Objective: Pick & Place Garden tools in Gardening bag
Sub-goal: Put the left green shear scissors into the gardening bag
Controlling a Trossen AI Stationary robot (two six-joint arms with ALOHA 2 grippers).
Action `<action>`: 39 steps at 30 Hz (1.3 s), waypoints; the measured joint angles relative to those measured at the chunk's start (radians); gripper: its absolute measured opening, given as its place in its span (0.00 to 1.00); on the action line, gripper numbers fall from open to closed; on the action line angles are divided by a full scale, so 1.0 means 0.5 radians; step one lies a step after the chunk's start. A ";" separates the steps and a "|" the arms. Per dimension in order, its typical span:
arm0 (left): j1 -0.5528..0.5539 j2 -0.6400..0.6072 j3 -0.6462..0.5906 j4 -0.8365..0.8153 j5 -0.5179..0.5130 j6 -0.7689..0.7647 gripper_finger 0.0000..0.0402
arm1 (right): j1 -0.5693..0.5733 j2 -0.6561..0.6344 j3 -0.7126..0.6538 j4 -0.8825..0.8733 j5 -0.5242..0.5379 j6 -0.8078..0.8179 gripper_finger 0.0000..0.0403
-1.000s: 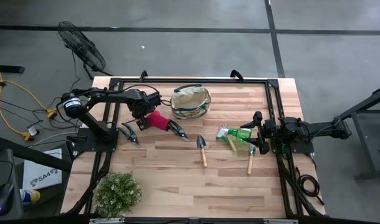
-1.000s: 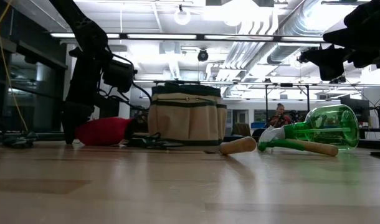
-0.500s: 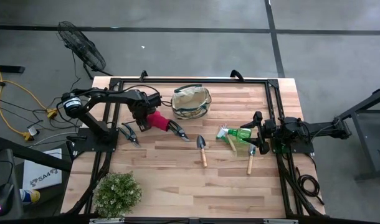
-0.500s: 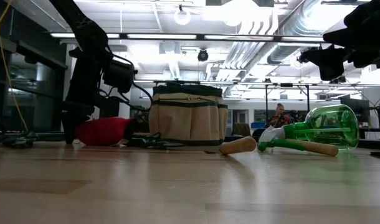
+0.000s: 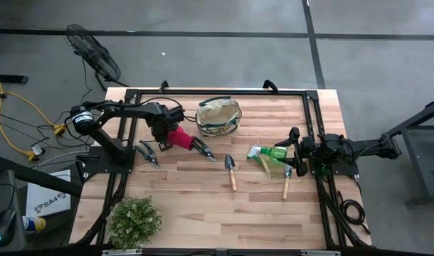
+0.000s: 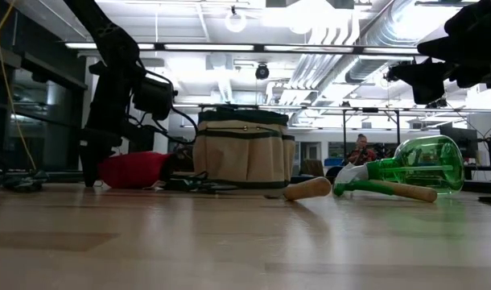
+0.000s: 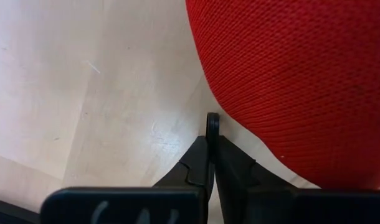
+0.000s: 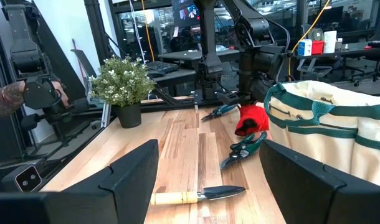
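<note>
1. The left gripper is down at the table beside a red mesh-fabric object. Its two dark fingers are pressed flat together with nothing between them; the red fabric lies just beside the tips.
2. The red object lies on the wooden slatted table, near the round beige fabric bag with dark green trim, which stands upright at the far middle.
3. Dark-bladed shears lie touching the red object's other side; a second pair of grey shears lies near the left arm's base.
4. A wooden-handled dark trowel lies mid-table.
5. The green translucent sprayer lies on its side just beside the right gripper, whose jaws stand wide, holding nothing, hovering above the table.
6. Another wooden-handled tool lies near it.
7. A bushy green potted plant stands at the near left corner.
</note>
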 joint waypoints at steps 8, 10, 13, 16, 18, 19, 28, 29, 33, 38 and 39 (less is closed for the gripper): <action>0.000 -0.004 -0.001 -0.001 0.001 0.004 0.01 | -0.001 0.000 0.001 0.000 0.000 0.000 0.67; 0.000 -0.012 0.001 -0.001 -0.002 0.004 0.01 | -0.001 0.000 0.001 0.000 -0.001 0.000 0.67; 0.000 -0.011 0.025 -0.021 -0.010 -0.001 0.00 | 0.000 0.000 0.001 0.000 0.000 0.000 0.67; -0.001 -0.005 0.077 -0.097 -0.085 -0.012 0.00 | -0.001 0.000 0.001 0.000 0.000 0.000 0.67; 0.006 0.002 0.106 -0.220 -0.235 -0.047 0.00 | -0.001 0.000 0.000 0.000 0.000 0.000 0.67; 0.008 0.000 0.126 -0.259 -0.293 -0.073 0.00 | 0.000 0.000 0.000 0.000 0.000 0.000 0.67; 0.002 -0.005 0.184 -0.433 -0.405 -0.150 0.00 | 0.000 0.000 0.001 0.000 -0.001 0.000 0.67; 0.002 -0.006 0.184 -0.428 -0.405 -0.155 0.00 | 0.000 0.000 0.001 0.000 0.000 0.000 0.67; 0.002 -0.028 0.185 -0.430 -0.411 -0.155 0.00 | 0.000 0.000 0.001 0.000 0.000 0.000 0.67; 0.001 -0.113 0.256 -0.479 -0.385 -0.155 0.00 | 0.000 0.000 0.001 0.000 0.000 0.000 0.67; 0.001 -0.140 0.275 -0.479 -0.378 -0.154 0.00 | 0.000 0.000 0.000 0.000 -0.001 0.000 0.67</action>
